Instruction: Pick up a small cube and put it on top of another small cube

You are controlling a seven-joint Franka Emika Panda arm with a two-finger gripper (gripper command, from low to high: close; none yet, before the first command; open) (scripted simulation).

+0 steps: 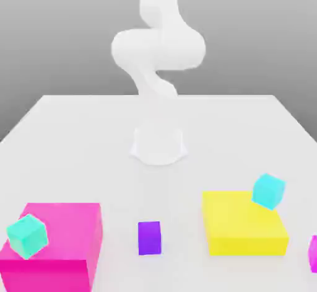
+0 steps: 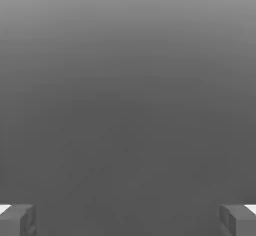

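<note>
A small purple cube (image 1: 149, 237) stands on the white table (image 1: 80, 136) near the front, between two large blocks. One small teal cube (image 1: 27, 235) sits tilted at the front corner of the magenta block (image 1: 71, 229) on the exterior view's left. Another teal cube (image 1: 269, 191) sits tilted at the far right corner of the yellow block (image 1: 235, 222). My gripper (image 2: 128, 220) is open in the hand view, its grey fingertips (image 2: 17, 220) far apart with nothing between them and plain grey background beyond.
The white arm (image 1: 158, 49) rises from its round base (image 1: 158, 143) at the table's middle and bends upward out of frame. A magenta object (image 1: 313, 253) is cut off at the exterior view's right edge.
</note>
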